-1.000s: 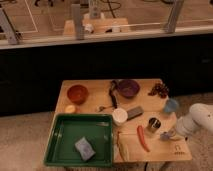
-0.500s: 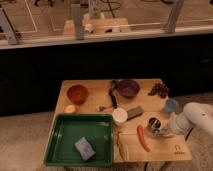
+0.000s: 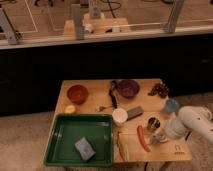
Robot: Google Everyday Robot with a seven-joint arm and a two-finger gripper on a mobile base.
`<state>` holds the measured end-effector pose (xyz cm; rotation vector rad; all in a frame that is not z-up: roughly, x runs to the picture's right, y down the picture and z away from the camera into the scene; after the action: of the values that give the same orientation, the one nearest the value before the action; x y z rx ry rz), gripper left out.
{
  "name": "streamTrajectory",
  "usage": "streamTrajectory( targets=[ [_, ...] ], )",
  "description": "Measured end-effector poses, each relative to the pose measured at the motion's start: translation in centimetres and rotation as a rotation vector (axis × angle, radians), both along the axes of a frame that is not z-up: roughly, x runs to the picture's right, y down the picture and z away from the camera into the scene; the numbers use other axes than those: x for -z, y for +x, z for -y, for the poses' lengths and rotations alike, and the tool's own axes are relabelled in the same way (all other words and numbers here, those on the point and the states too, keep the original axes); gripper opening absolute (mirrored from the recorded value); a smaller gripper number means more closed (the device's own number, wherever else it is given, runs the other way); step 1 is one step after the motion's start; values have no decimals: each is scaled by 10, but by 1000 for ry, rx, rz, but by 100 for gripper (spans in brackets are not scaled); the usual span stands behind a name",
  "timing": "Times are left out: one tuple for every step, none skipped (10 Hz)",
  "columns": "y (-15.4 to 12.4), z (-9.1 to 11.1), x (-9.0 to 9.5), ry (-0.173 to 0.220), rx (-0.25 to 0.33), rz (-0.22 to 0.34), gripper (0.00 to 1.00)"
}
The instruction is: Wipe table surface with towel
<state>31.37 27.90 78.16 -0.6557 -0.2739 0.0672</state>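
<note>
None of the wiping seemed begun to us: the gripper (image 3: 156, 140) hung at the surface's (image 3: 100, 90) near right corner, and we couldn't tell how its jaws stood; the towel (image 3: 171, 106) lay apart by the right edge.

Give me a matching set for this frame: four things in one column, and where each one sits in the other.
Things:
1. orange bowl
2. purple bowl
3. blue-grey pad
4. gripper

Places:
A. inside the green tray
B. front right of the table surface, beside the long red item
C. back left of the table surface
D. back middle of the table surface

Pairs: 1-C, 2-D, 3-A, 4-B
</note>
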Motion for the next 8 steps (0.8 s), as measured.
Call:
streamTrajectory(
  targets=[
    [1, -5, 7, -3, 4, -4, 9],
    [2, -13, 15, -10, 6, -11, 9],
    [3, -28, 28, -22, 2, -23, 9],
    [6, -37, 35, -29, -4, -31, 9],
    [7, -42, 39, -37, -6, -35, 9],
    [9, -45, 40, -43, -9, -43, 9],
    [11, -46, 40, -50, -12, -55, 9],
    [21, -47, 40, -57, -22, -78, 9]
  ],
)
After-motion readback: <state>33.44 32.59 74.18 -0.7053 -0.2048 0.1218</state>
